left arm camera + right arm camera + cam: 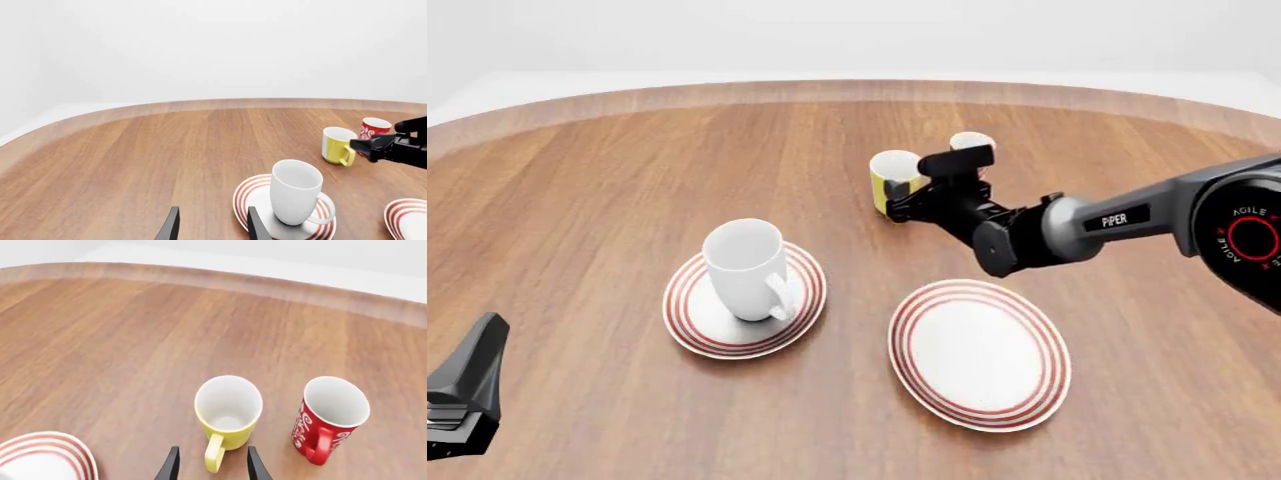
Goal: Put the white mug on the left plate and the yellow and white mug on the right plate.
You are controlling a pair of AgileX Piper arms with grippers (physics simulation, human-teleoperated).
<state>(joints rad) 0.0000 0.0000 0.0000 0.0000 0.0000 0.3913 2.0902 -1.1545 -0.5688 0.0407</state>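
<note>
White mug [747, 268] sits on left plate [694, 325]; right gripper [210, 465], jaws spread, straddles yellow and white mug's [227, 412] handle, right plate [981, 353] bare.

right arm [1121, 220] — "PIPER" on link | "AGILE" — round joint badge

High front view, two wrist close-ups

white mug [747, 268] upright on left plate [698, 322]; yellow and white mug [893, 180] on table; right plate [980, 353] bare
</note>
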